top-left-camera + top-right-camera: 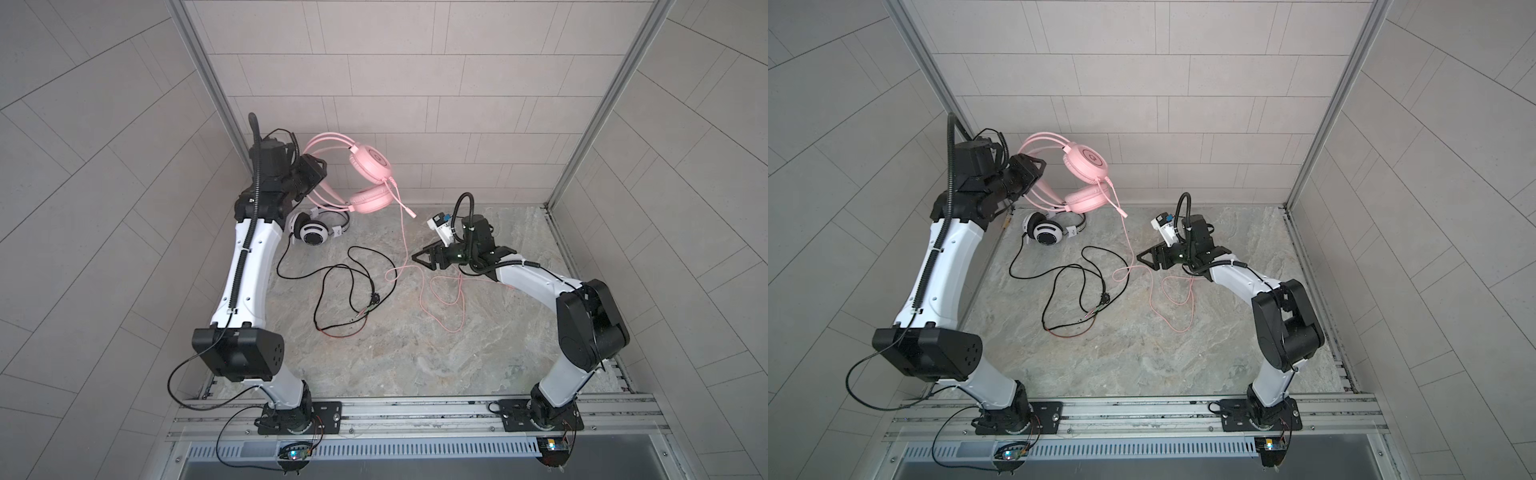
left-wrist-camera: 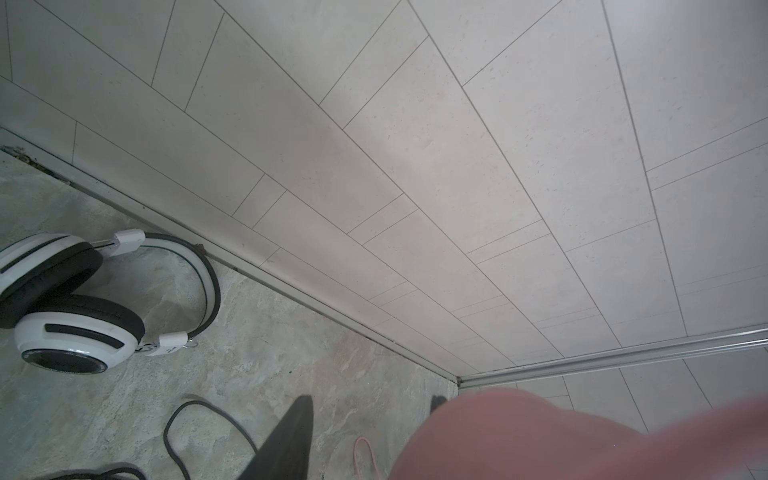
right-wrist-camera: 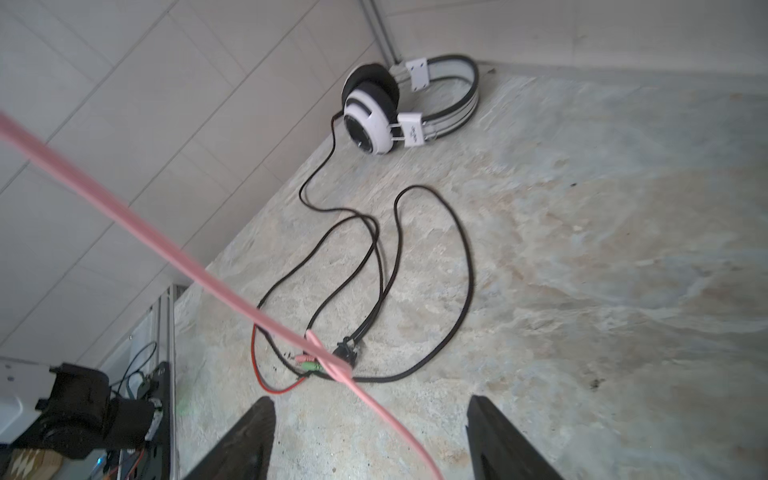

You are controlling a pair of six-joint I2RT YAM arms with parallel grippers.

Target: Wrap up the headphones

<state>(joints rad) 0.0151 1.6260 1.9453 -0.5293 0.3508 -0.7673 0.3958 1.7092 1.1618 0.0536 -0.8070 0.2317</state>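
Left gripper [image 1: 321, 173], raised near the back wall, clamps the headband of the pink headset [image 1: 371, 163] and holds it clear of the stone-patterned tabletop [image 1: 415, 353], ear cups hanging. Right gripper [image 3: 370, 398], low over the tabletop, has its jaws apart. The pink cable [image 3: 166, 245] drops from the headset and passes between them; contact cannot be told. The white-and-black headset [image 1: 312, 232] lies in the back left corner. Its black cable [image 3: 469, 274] sprawls in loose loops ending in coloured plugs [image 3: 309, 363].
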